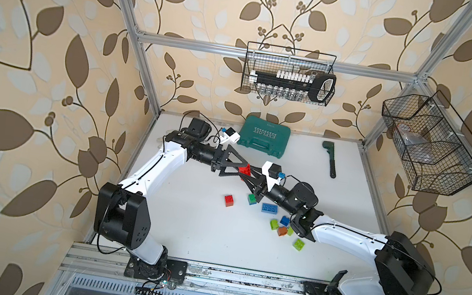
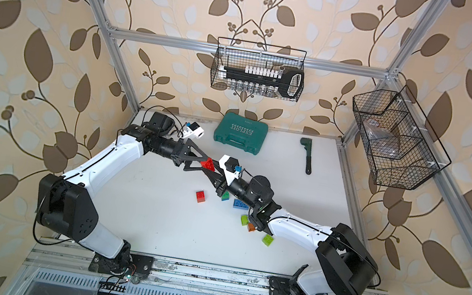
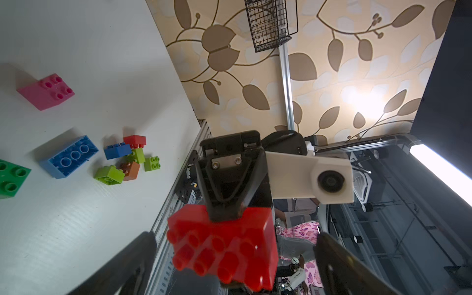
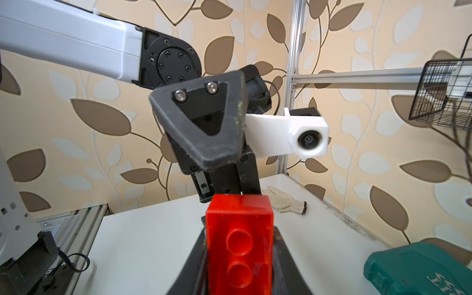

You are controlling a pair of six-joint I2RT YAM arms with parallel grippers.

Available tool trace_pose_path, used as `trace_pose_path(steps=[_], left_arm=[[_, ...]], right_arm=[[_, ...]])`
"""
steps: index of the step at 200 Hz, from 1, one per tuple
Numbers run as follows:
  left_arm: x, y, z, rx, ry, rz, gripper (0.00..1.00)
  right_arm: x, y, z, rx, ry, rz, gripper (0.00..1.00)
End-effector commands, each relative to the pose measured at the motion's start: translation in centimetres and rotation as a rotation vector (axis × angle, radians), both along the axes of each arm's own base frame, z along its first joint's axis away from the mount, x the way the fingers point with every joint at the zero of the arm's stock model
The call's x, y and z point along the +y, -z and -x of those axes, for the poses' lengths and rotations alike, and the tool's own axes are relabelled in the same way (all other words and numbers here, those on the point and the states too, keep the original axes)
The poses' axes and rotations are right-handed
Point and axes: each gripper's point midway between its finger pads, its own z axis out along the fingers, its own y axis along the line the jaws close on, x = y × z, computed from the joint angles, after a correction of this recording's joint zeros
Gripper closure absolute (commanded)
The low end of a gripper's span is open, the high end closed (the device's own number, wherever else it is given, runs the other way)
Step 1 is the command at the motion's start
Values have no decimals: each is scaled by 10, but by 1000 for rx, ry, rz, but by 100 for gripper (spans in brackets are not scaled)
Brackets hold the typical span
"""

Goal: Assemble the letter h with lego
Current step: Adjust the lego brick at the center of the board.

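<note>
Red brick [image 3: 222,245] sits in the lower middle of the left wrist view, studs toward the lens, up in the air on the robot's side of the teal case [image 1: 263,138]. The right gripper [image 1: 247,173] is clamped tight on it. The left gripper [image 3: 233,258] is spread as wide as it goes, one dark finger either side of the brick, gripping nothing.

It looks like a handover, and that's the danger. If the right jaws let go before the left ones bite, the brick drops to the table [image 1: 185,226]. If the left fingers close on the studs rather than the flat sides, the brick could twist or squirt out. The two sets of fingers are crowded together, so they could knock into each other.

No h is started anywhere. The loose lego lies farther from the case: a red square [image 1: 229,200], a green one [image 1: 251,199], a long blue one [image 1: 270,208], then a lime, blue and orange huddle [image 1: 281,226].

In both top views the crossed arms cover the brick's edges, so I can't say whether the left fingers touch it. The right arm hides part of the huddle. A pink brick [image 3: 47,92] shows only in the left wrist view. The right wrist view cuts off the brick's near end.
</note>
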Motion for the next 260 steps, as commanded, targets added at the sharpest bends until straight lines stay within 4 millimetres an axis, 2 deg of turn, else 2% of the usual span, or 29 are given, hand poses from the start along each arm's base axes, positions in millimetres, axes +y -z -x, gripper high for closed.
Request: trace_pose_path(steps=[1,26,64,102,155,167,189,206,225,251,260], left_arm=[[-5,-16,4,43,32,34,1],[-5,-16,6,74,45,45,2],[-6,-24,13,93,74,78,11],[-8,-30,18,121,108,105,25],[-9,-31,22,122,121,116,38],[-9,-33,22,103,116,112,41],[-9,-32,21,79,105,98,44],[-9,-26,19,49,83,71,45],[-7,-10,12,-43,29,-30,48],[10,35,-1,-252,-46,-332,47],[18,53,-8,-309,-70,-424,47]], right_arm=[[5,-13,5,-78,-10,-27,71],[5,-17,4,-98,-3,-46,71],[4,-16,-2,-117,28,-41,70],[7,-10,-5,-128,33,-30,70],[5,-7,-8,-136,44,-22,69],[3,-5,-9,-127,47,-17,65],[1,2,-9,-111,38,13,51],[-1,8,-5,-92,0,50,41],[-6,21,6,-66,-49,109,38],[-18,40,28,-32,-115,193,35],[-24,50,30,0,-102,241,35]])
